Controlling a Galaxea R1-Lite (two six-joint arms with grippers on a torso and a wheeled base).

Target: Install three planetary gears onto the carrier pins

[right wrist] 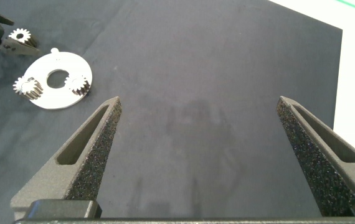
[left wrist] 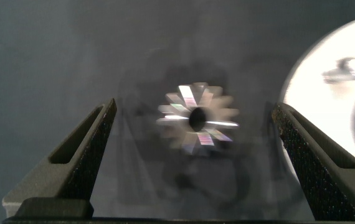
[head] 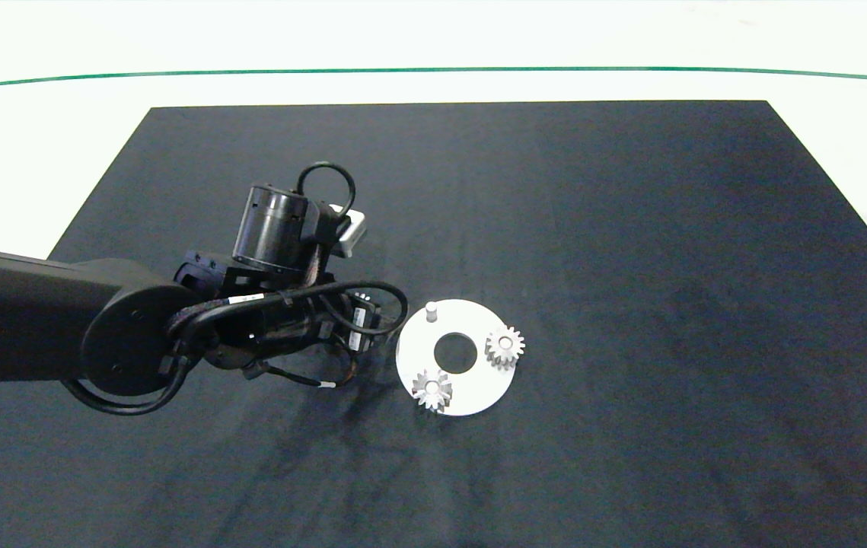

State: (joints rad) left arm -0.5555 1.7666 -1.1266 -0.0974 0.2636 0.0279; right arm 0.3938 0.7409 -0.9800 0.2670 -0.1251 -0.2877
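Between the wide-open fingers of the left end effector [left wrist: 193, 134] lies the third gear [left wrist: 197, 118], flat, unheld; the bare pin [head: 431, 310] stands just right of it in the head view.

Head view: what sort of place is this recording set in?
Probably a lab bench set up for assembly trials: a black mat over a white table, with only a white disc, small metal gears, and the left end effector over a loose gear.

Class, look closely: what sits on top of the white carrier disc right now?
On the white carrier disc sit two planetary gears, each on a pin, plus one bare pin. The gears cover their pins' lower parts.
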